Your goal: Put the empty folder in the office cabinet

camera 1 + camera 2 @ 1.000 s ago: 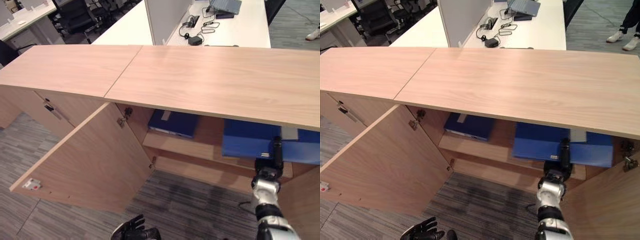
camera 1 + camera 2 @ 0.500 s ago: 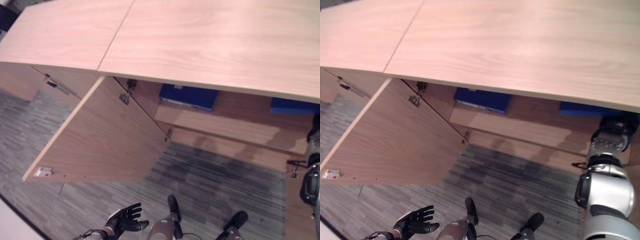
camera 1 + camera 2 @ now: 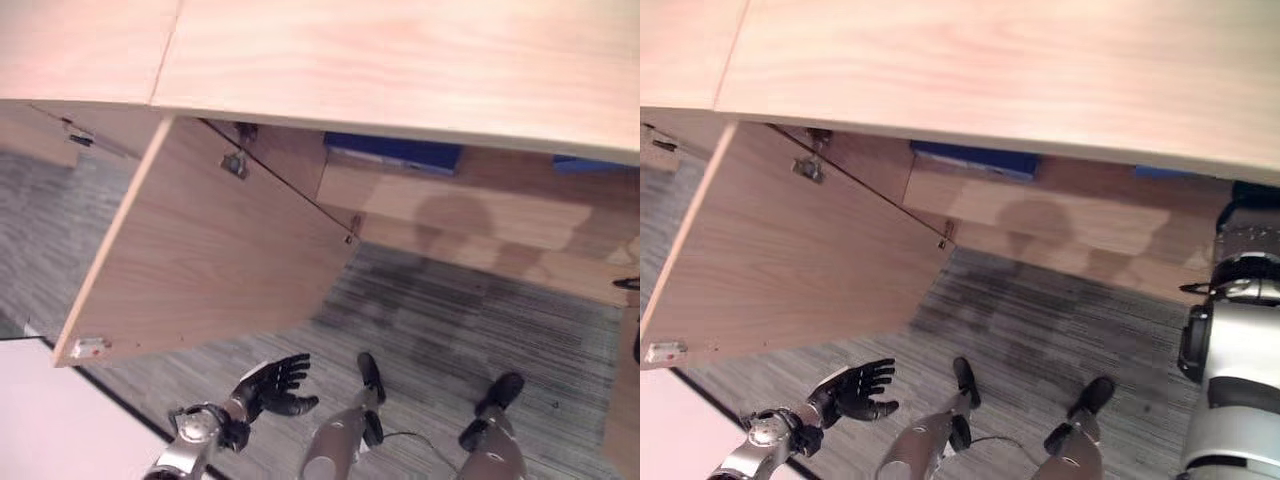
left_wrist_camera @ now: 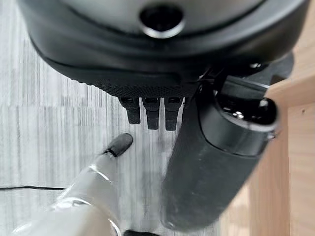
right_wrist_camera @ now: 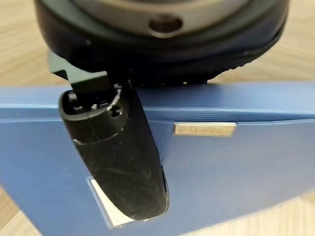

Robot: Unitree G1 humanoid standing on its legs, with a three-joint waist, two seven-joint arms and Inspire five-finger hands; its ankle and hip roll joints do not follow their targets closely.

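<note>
While the right arm reaches under the cabinet top, the findings stand as follows.

Right hand: seen in its wrist view, the thumb lies flat across the face of the blue folder. Whether the fingers are spread or curled cannot be told, as they are hidden.

Folder relative to the fingers: the folder lies directly beneath the right thumb, touching it, and its face runs on past the thumb tip. A small metal tab sits on the folder just beside the thumb; a white label shows at the thumb tip.

Folder location: in the head views a sliver of blue shows on the cabinet shelf, just under the top, at the right side where the right arm goes in.

Left hand: low over the carpet floor, fingers spread and straight, holding nothing, well apart from the folder.

Cabinet door: swung open at the left.

Second blue folder: on the same shelf, further left, apart from both hands.

Cabinet top: light wood.
</note>
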